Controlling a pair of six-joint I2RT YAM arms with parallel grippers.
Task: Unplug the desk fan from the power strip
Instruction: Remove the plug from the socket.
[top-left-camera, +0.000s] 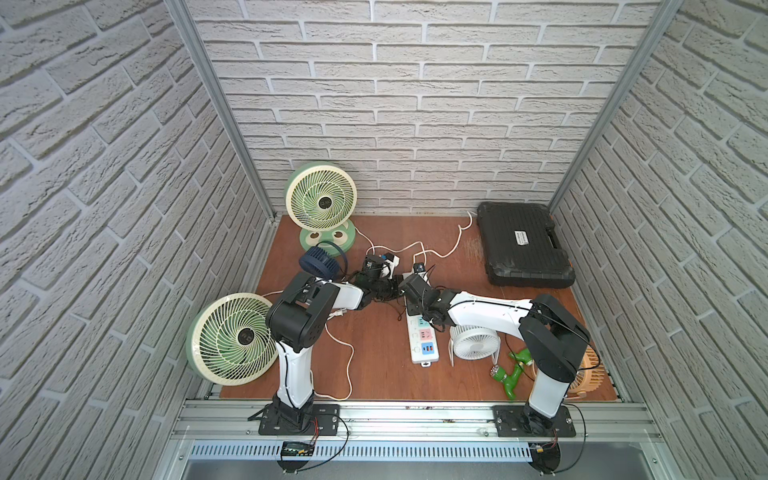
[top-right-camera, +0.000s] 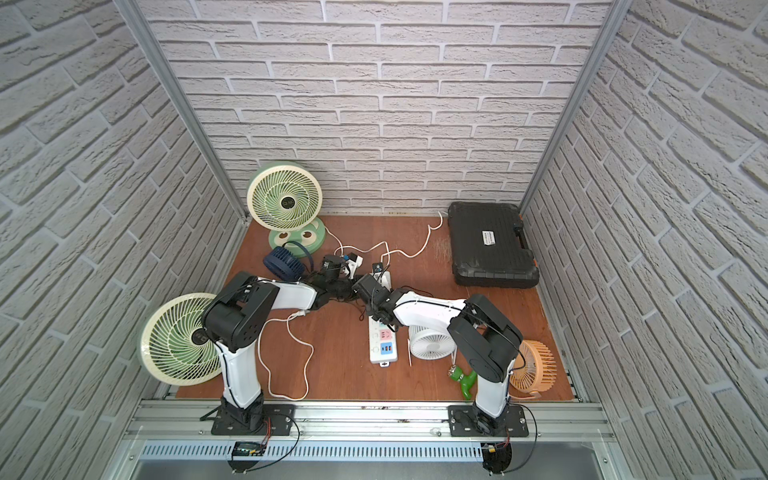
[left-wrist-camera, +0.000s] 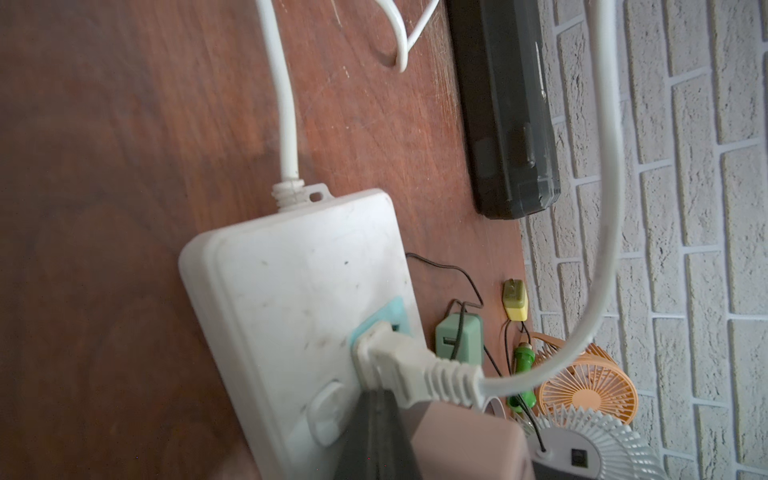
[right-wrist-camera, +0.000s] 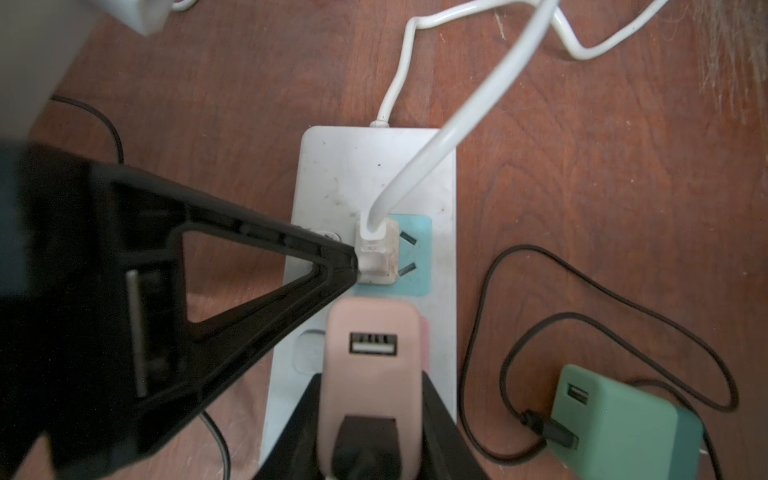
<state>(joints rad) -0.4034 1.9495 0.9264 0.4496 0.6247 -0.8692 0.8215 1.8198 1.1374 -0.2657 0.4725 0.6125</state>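
We see power strip (top-left-camera: 423, 356) at centre of table (top-left-camera: 374, 353), running near to far. Left gripper (right-wrist-camera: 353, 266) pinched tight, tip touching white plug (right-wrist-camera: 376, 249) in far blue socket (right-wrist-camera: 417, 253). Right gripper (right-wrist-camera: 370, 376) clamps pink adapter (right-wrist-camera: 370, 328) just nearer.

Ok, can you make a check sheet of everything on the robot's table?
Surface: wooden table, scuffed near the case.
Job's things: power strip lying flat; white plug in its blue socket.
Clutter: pink adapter in the strip; black case; back green fan; front green fan; blue fan; white fan; orange fan; green adapter.
Grippers: left gripper shut, tip against the plug; right gripper shut on the pink adapter.
Cables: white cord arcs up from the plug; black wire loops to the green adapter.
Surroundings: brick walls.
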